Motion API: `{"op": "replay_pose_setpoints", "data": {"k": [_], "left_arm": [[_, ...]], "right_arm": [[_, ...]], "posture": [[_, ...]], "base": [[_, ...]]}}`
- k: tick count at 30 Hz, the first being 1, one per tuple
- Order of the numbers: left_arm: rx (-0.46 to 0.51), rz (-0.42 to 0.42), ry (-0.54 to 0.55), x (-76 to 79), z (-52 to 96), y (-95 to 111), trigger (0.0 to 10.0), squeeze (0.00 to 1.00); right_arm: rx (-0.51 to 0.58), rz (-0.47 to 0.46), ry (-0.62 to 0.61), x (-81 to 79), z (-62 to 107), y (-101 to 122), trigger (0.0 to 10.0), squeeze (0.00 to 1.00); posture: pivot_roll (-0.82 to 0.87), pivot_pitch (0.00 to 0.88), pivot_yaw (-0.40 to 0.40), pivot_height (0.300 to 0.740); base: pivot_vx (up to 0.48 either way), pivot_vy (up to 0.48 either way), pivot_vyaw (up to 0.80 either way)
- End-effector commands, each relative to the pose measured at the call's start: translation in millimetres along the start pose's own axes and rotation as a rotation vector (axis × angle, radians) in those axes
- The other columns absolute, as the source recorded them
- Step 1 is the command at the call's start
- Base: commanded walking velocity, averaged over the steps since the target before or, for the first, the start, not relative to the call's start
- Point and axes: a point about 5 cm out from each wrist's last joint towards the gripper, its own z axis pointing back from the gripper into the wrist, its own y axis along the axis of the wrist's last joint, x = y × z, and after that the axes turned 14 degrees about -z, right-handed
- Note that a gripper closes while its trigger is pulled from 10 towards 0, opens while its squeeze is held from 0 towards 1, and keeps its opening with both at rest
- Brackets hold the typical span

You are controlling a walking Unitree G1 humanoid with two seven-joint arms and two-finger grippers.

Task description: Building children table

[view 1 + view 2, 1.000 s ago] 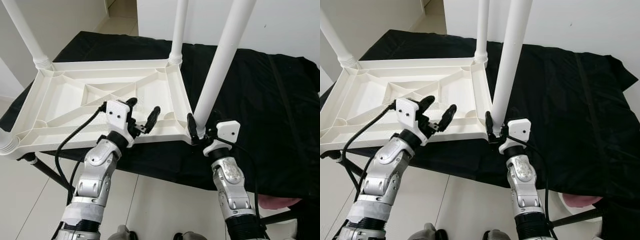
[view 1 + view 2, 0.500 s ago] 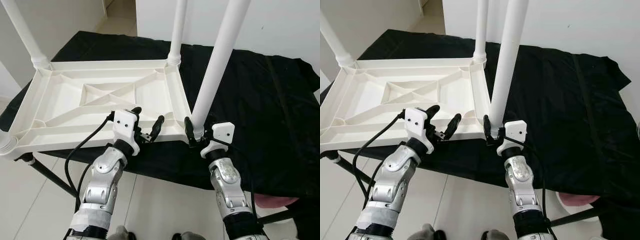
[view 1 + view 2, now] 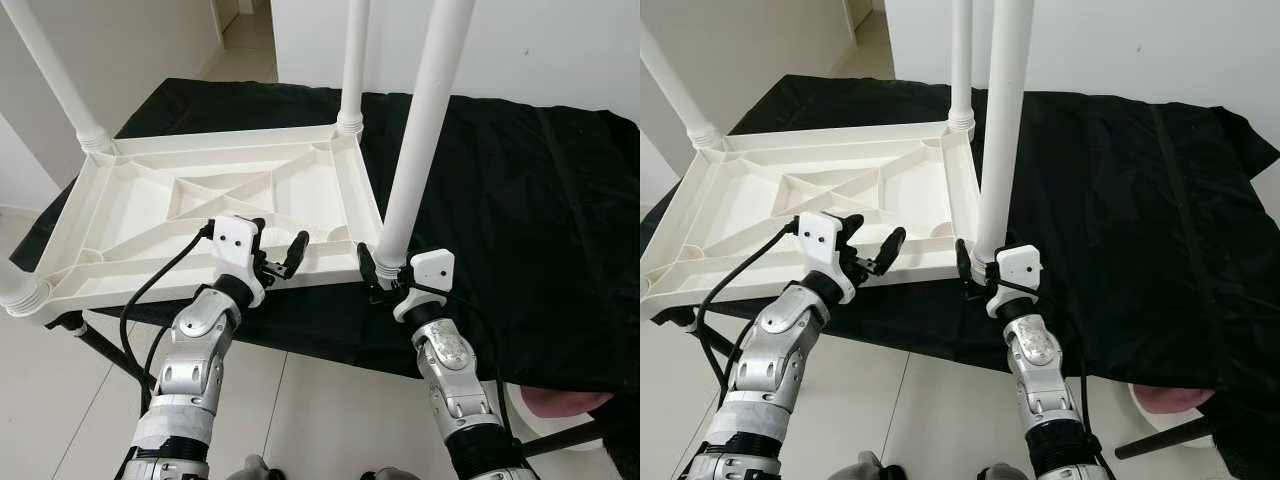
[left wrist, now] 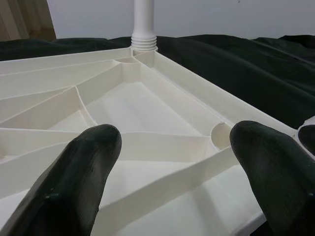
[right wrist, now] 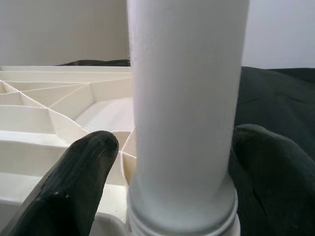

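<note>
The white tabletop (image 3: 200, 215) lies upside down on a table draped in black cloth (image 3: 540, 200), with legs standing up from its corners. The right hand (image 3: 385, 278) is at the base of the near-corner leg (image 3: 415, 140) with its fingers (image 5: 74, 182) open on either side of it, right at the socket. The left hand (image 3: 275, 255) hovers wide open over the tabletop's near rim, holding nothing. To seat this leg well, I judge the right hand should keep it upright and turn or press squarely into the socket, while the left hand closes on the rim to brace the tabletop.
</note>
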Motion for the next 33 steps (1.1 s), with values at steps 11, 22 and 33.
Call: {"op": "replay_pose_setpoints", "data": {"k": [11,22,33], "left_arm": [[-0.057,0.073,0.424,-16.9,7.2,-2.2,10.0,0.0],[-0.011,0.013,0.36,-20.3,10.4,3.0,10.0,0.0],[0.054,-0.084,-0.178,25.8,17.3,14.8,10.0,0.0]], "right_arm": [[-0.007,0.01,-0.231,7.8,-2.8,4.4,10.0,0.0],[0.009,-0.051,-0.149,1.5,-5.8,9.7,10.0,0.0],[-0.06,-0.046,0.013,5.1,-8.9,14.7,10.0,0.0]], "posture": [[-0.09,0.05,0.075,0.74],[-0.08,0.053,0.07,0.74],[-0.08,0.066,0.054,0.74]], "base": [[0.0,0.0,0.0],[0.0,0.0,0.0],[0.0,0.0,0.0]]}}
